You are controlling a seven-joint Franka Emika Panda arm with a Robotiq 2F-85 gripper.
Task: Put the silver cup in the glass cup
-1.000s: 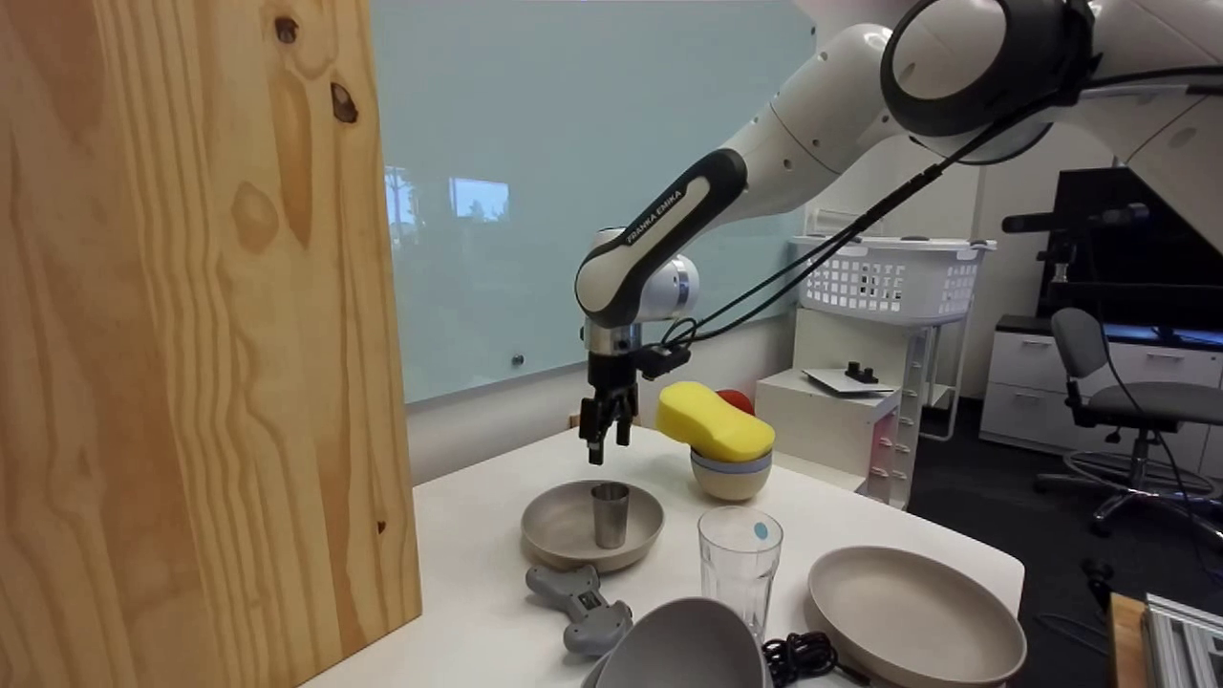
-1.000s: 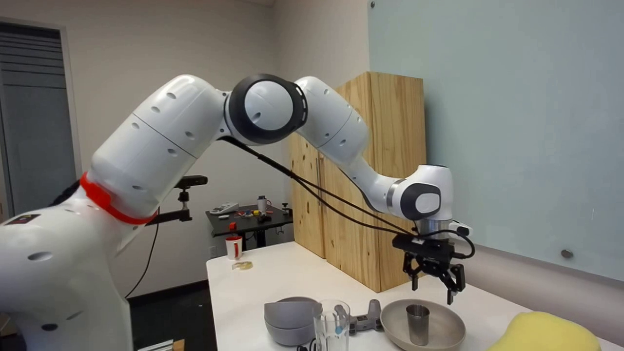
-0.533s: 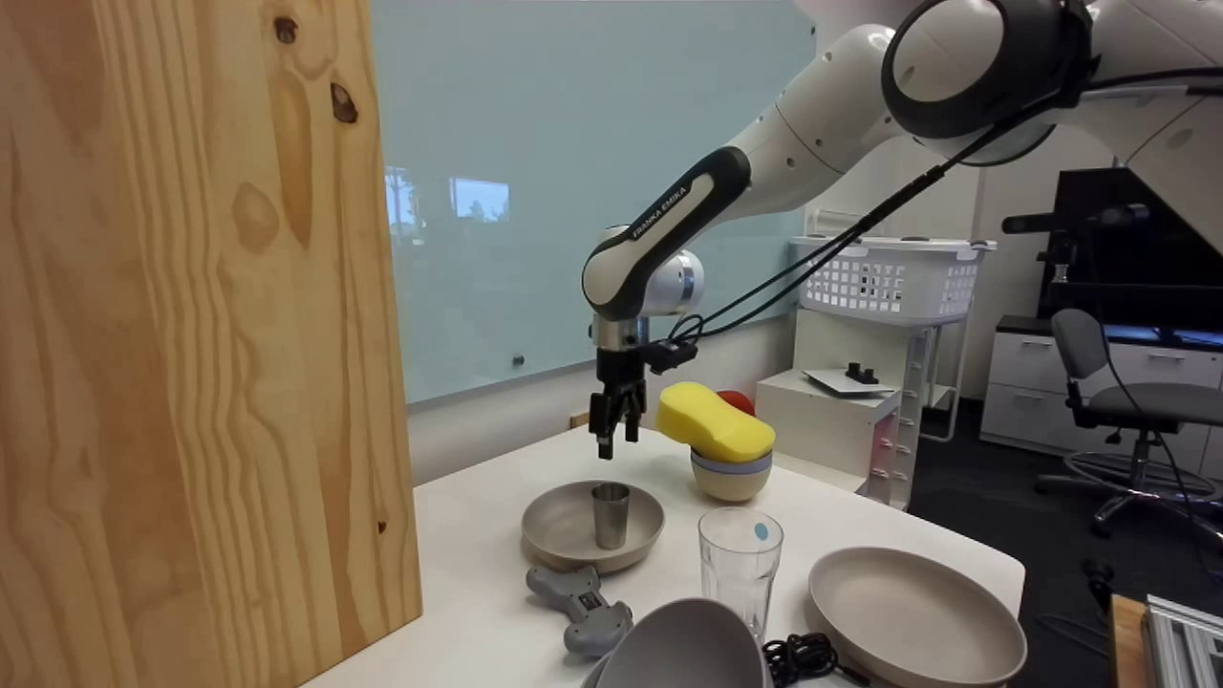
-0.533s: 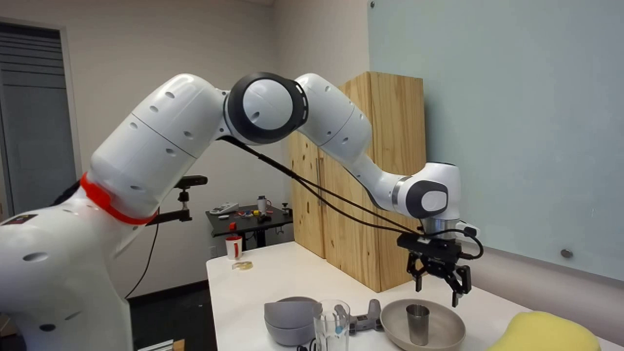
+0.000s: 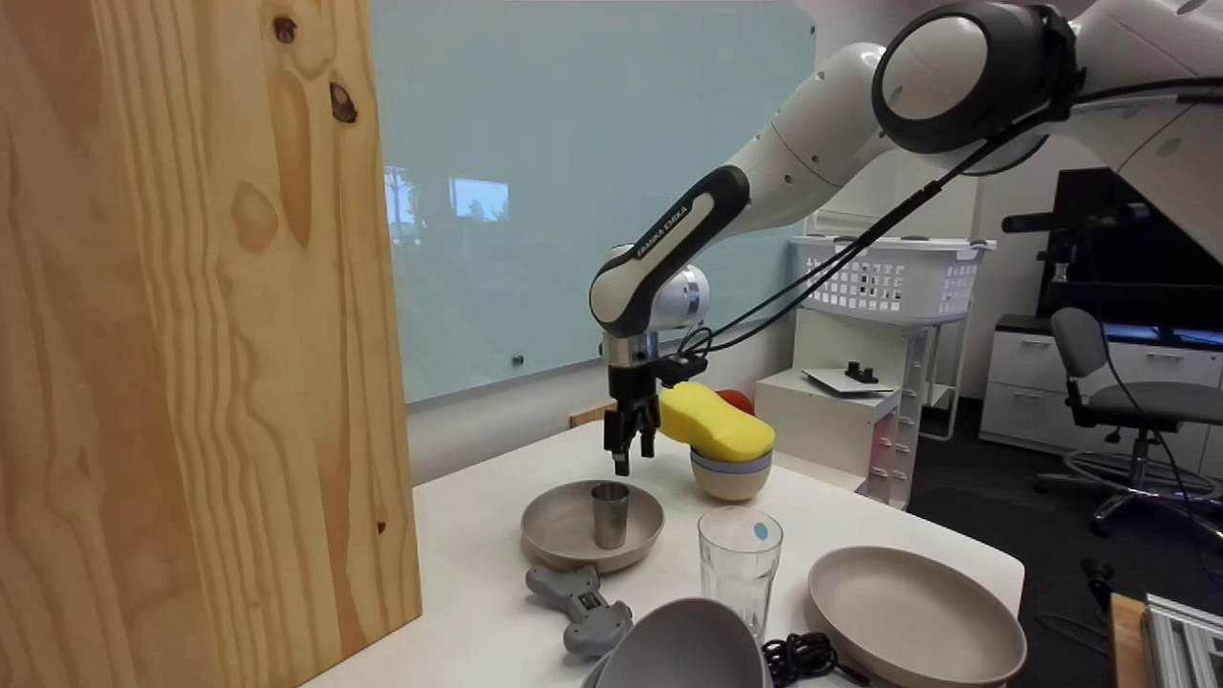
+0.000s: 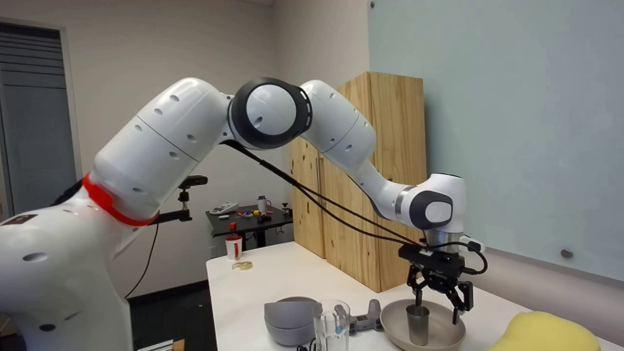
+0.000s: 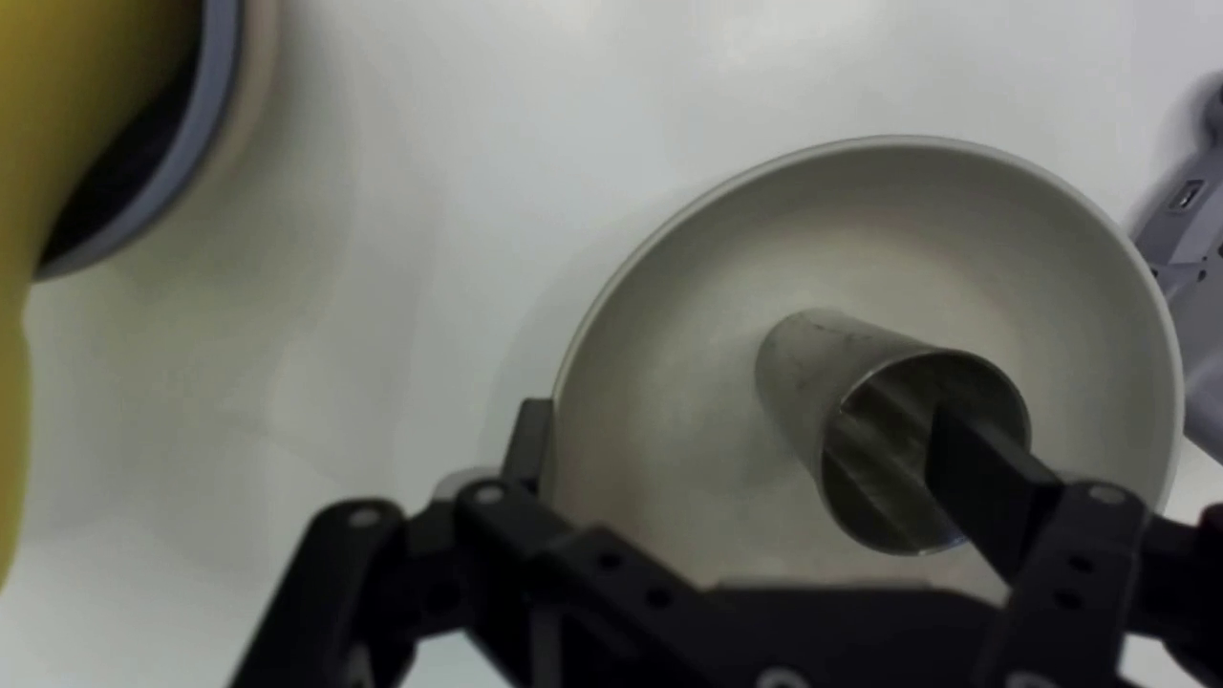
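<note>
The silver cup (image 5: 610, 521) stands upright in a shallow beige bowl (image 5: 554, 535). The cup also shows in an exterior view (image 6: 418, 329) and in the wrist view (image 7: 803, 368). The gripper (image 5: 635, 459) is open and empty, a little above the cup and off to one side. In an exterior view the gripper (image 6: 437, 312) has one fingertip in line with the cup's rim. In the wrist view the gripper (image 7: 740, 422) has its right finger (image 7: 994, 487) over the cup's mouth and its left finger near the bowl's rim. The glass cup (image 5: 740, 573) stands upright, also in an exterior view (image 6: 331, 326).
A bowl (image 5: 731, 478) with a yellow sponge (image 5: 717, 420) stands beside the beige bowl. A grey game controller (image 5: 583, 607) lies between it and grey bowls (image 5: 688, 650). A cable (image 5: 803, 657) and a beige plate (image 5: 917, 612) are near the glass. A wooden cabinet (image 6: 375, 180) stands behind.
The gripper has shifted to the right in both exterior views and, in the last half second, come down nearer the cup. It stays open. The cup and glass have not moved.
</note>
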